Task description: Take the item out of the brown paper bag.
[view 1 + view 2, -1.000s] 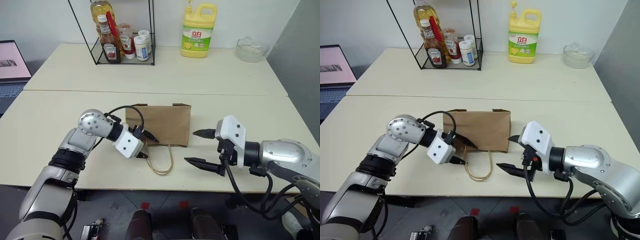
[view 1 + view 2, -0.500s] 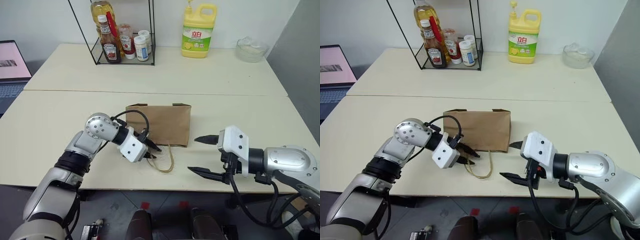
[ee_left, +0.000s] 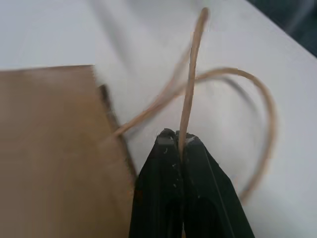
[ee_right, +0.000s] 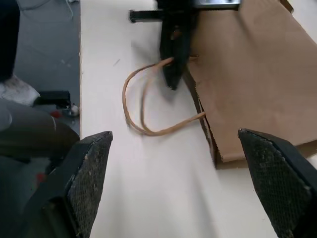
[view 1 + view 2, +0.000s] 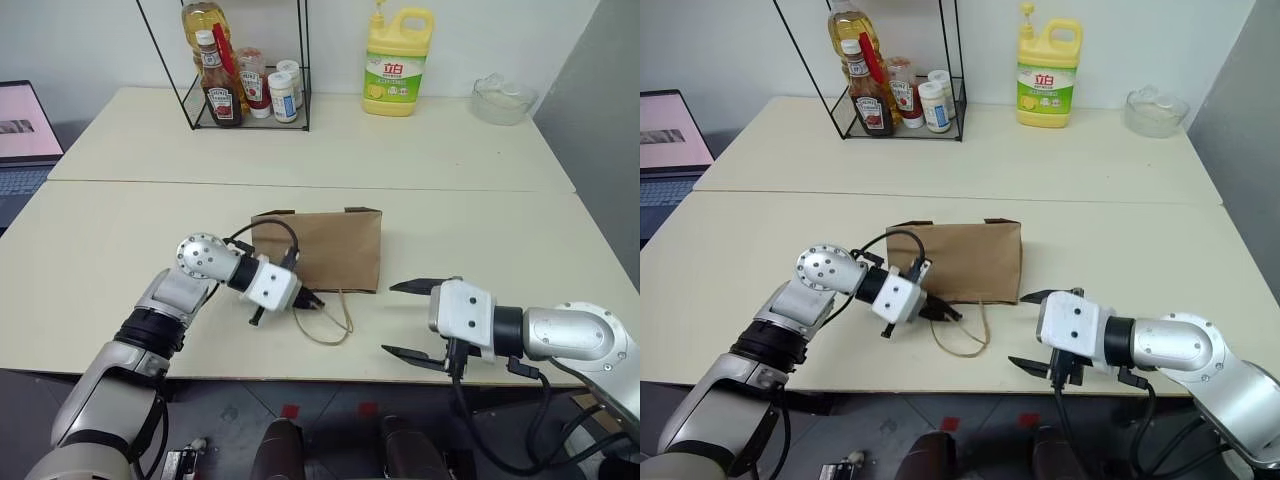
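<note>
The brown paper bag [image 5: 325, 248] lies flat on the near table, its opening facing the front edge. Two thin loop handles [image 5: 335, 325] trail out from it. My left gripper [image 5: 312, 300] sits at the bag's front left corner and is shut on one handle; the left wrist view shows the cord [image 3: 190, 74] pinched between the closed black fingers. To the right of the bag and apart from it, my right gripper [image 5: 390, 318] hangs open near the table's front edge with nothing between its fingers. The item is visible.
A black wire rack [image 5: 240, 70] with a ketchup bottle and small jars stands on the far table. Beside it are a yellow detergent jug [image 5: 397, 62] and a glass bowl [image 5: 503, 98]. A laptop [image 5: 25, 130] sits at the far left.
My left gripper has shut on the bag's handle while its wrist rolled. My right gripper has rolled and sunk back toward the table's front edge, still open.
</note>
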